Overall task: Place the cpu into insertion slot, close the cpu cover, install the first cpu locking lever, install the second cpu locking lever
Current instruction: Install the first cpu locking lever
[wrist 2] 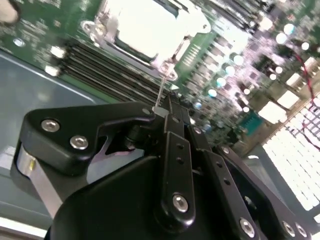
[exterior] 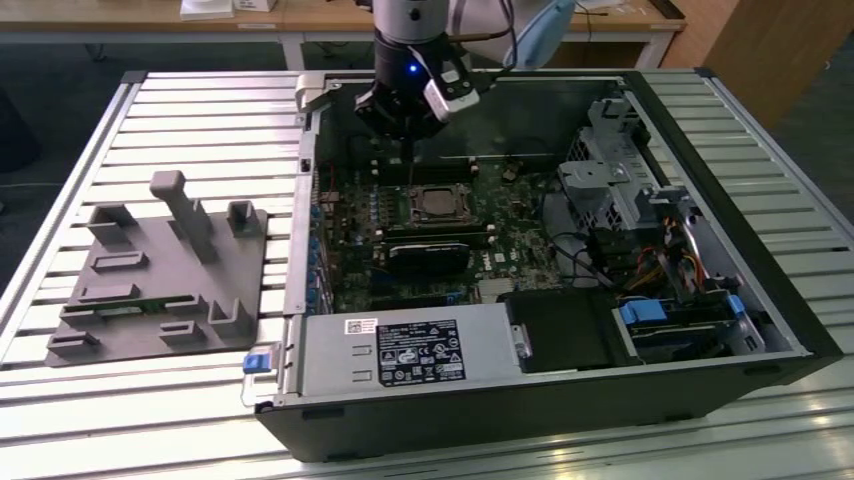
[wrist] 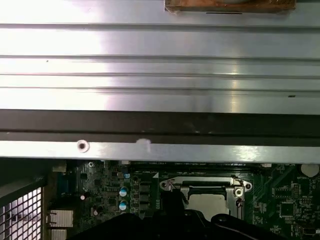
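Your gripper [wrist 2: 162, 111]: jaws pressed together, apparently pinching tip of thin lever [wrist 2: 161, 90]. Lever's long axis runs straight from jaws to cover [wrist: 200, 181] corner. Cpu [exterior: 437, 205] lies flat under shut cover on board [wrist 2: 30, 30], close below jaws.

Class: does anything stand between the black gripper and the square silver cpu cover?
Nothing visible blocks it. The black gripper hangs shut above the square silver metal cpu cover; only a thin wire locking lever rises from the cover's corner to the gripper's tip.
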You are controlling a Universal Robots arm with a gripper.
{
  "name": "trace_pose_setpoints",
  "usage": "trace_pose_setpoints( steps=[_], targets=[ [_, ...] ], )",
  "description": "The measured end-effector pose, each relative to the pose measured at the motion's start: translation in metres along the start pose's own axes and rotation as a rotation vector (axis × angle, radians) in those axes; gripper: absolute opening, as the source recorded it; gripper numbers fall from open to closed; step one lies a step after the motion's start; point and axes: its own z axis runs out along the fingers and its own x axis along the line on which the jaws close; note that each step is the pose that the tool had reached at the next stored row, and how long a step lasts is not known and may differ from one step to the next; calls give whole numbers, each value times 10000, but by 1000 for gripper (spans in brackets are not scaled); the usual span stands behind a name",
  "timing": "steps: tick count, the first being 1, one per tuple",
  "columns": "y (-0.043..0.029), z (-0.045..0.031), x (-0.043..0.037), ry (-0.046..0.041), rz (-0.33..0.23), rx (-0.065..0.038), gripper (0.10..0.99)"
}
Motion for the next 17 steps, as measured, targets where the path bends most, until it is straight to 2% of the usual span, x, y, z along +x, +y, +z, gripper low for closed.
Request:
trace_pose_setpoints(
  steps=[4, 6, 7, 8, 10, 11, 17],
  targets=[
    [1, 2, -184, 92, 1, -6, 106],
    [1, 3, -247, 123, 3, -11, 106],
    [0, 3, -248, 122, 2, -15, 106],
    [-1, 4, -248, 123, 1, -78, 106],
    [-11, 7, -249, 123, -3, -436, 106],
    [-17, 13, -248, 122, -3, -518, 106],
    [-27, 38, -249, -7, -177, -522, 106]
  ],
)
